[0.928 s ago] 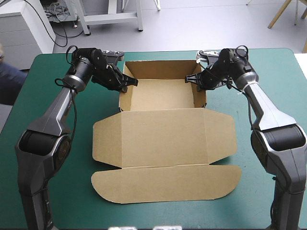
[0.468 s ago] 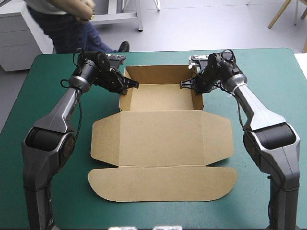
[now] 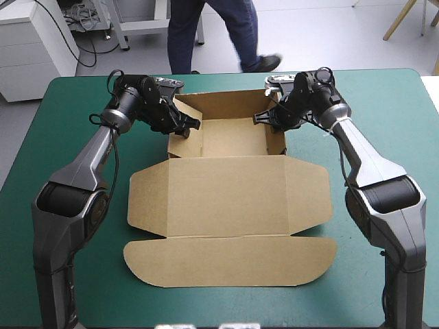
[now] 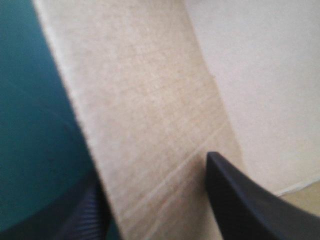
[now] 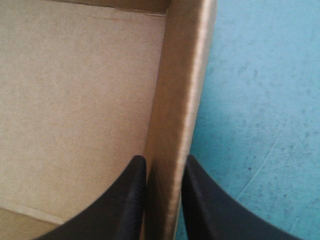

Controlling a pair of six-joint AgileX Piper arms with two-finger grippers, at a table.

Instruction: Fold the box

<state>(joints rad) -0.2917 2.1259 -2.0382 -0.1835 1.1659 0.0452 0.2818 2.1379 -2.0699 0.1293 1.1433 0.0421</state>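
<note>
The brown box lies as an open tray at the far middle of the table. Its lid and front flap are spread flat toward the near edge. My left gripper is at the tray's left wall, which leans inward. In the left wrist view the board runs between the black fingers of that gripper. My right gripper is open around the upright right wall. The right wrist view shows this wall loose in the open right gripper, one finger inside the tray and one outside.
Bare teal-green cover surrounds the box on both sides and along the near edge. The far edge of the table runs just behind the tray's back wall.
Both grippers have drawn closer together with the tray's side walls. The left wall has tipped inward. The whole box has slid slightly to the left.
</note>
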